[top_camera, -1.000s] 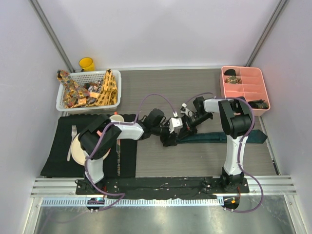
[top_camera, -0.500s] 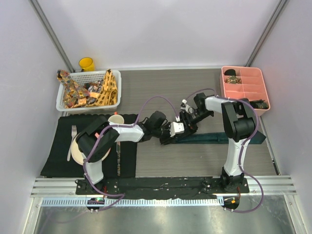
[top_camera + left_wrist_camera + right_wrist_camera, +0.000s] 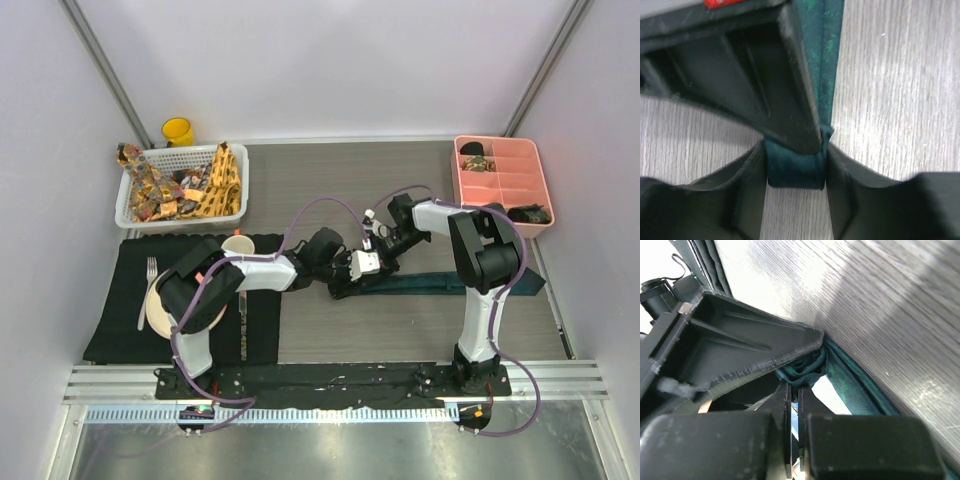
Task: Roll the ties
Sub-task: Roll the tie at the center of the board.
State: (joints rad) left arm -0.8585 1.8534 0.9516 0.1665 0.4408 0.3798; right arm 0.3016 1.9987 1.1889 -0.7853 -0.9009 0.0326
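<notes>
A dark teal tie lies lengthwise on the table, its pointed end at the right. Its left end is rolled into a small coil. My left gripper is shut on this coil, which fills the space between its pads in the left wrist view. My right gripper meets it from the right, its jaws almost closed on bunched teal fabric at the coil. The right gripper shows in its own view. Yellow-orange and brownish patterned ties lie in a white basket.
A pink divided tray at the back right holds rolled ties. A black placemat at the left carries a plate, a fork and a mug. A yellow cup stands behind the basket.
My right gripper has shifted left, closer in against the left gripper at the tie's rolled end. The left gripper has closed on the coil.
</notes>
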